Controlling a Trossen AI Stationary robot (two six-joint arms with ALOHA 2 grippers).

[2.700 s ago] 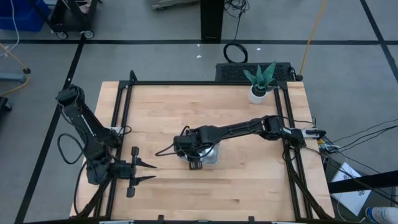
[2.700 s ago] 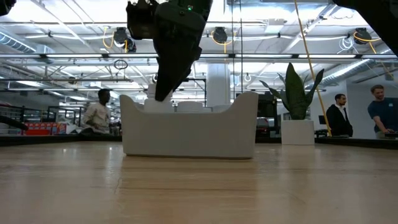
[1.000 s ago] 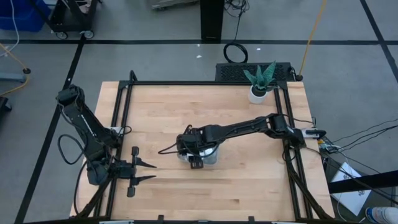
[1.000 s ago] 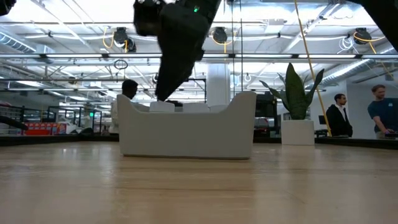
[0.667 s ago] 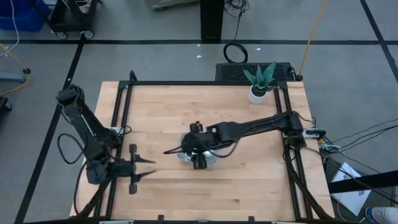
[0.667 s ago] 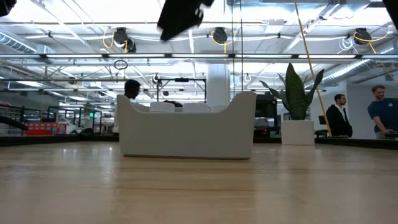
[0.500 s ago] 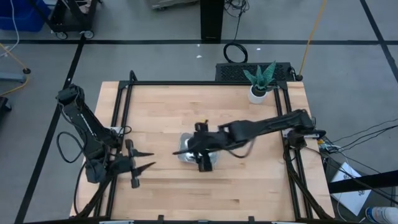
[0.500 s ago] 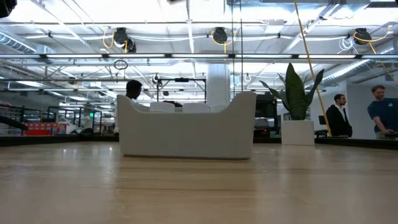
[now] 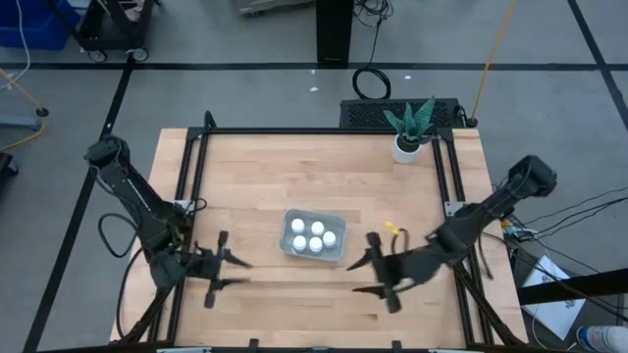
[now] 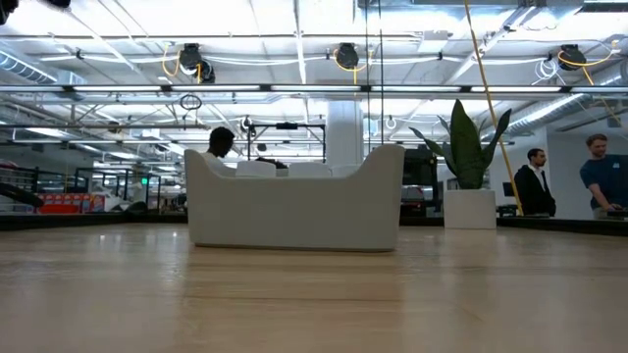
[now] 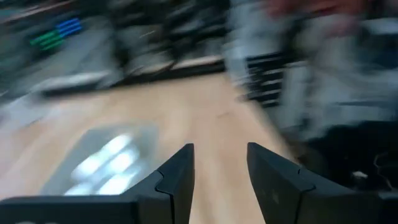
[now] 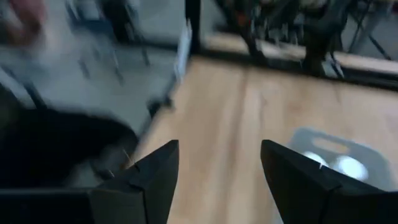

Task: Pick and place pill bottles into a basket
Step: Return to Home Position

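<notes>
1. Left hand (image 9: 240,274): fingers apart and nothing between them. Its wrist view shows only bare worktop (image 9: 255,176) in the gap.
2. Right hand (image 9: 361,263): spread wider and just as empty.
3. The basket (image 9: 339,224) sits on the worktop between the two hands. It lies ahead of both sets of fingertips, a little off to one side of where they point, and touches neither.
4. All five pill bottles (image 9: 316,229) are inside it, clustered with caps up. I see none loose on the worktop.
5. The basket's long axis runs roughly from one hand toward the other, slightly skewed. The right hand looks the nearer of the two, by a clear margin.
6. My read is that the placing is finished and only parking the arms remains. That move goes away from the basket, so each hand should back straight off along its own finger line. The right hand is well above the basket wall.
</notes>
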